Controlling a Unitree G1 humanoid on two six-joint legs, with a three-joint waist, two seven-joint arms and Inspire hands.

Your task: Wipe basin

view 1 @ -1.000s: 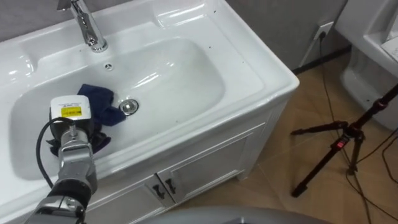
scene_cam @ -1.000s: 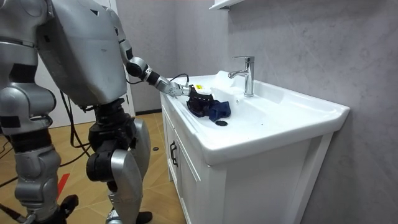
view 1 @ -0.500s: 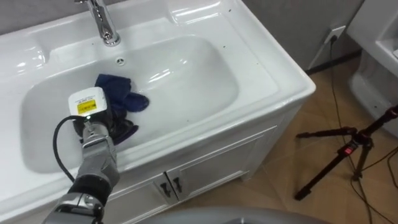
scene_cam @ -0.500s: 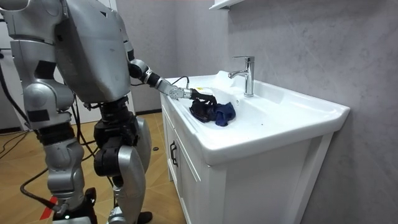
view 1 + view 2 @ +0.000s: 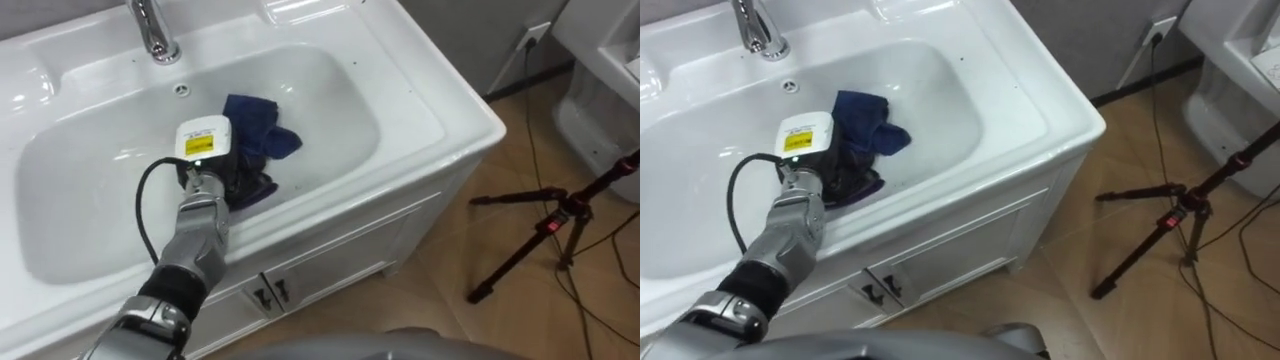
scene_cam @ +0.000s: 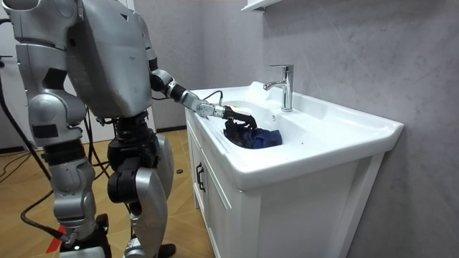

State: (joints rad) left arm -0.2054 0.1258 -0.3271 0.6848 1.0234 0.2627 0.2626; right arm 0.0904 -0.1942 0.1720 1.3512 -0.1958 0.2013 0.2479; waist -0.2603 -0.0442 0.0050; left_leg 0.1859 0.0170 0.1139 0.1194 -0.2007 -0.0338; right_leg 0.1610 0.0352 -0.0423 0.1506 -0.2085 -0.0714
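Observation:
The white basin [image 5: 335, 105] is set in a vanity top, and I stand at its front. A dark blue cloth [image 5: 256, 122] lies bunched in the middle of the bowl. My left hand [image 5: 216, 182] reaches in from the lower left and rests on the cloth's near part, its dark fingers curled into the folds. In the room view the left hand [image 6: 237, 117] sits at the bowl's front with the cloth [image 6: 264, 137] just past it. My right hand [image 6: 80, 236] hangs low by my side at the room view's left.
A chrome faucet [image 5: 150, 32] stands at the back rim, with a small overflow hole [image 5: 182, 89] below it. Cabinet doors [image 5: 330, 268] close the vanity front. A black tripod [image 5: 560, 225] stands on the wooden floor to the right, beside a white fixture [image 5: 600, 70].
My left hand has slid the cloth to the right across the bowl, from the left part to the middle, over the drain. The head camera has shifted too.

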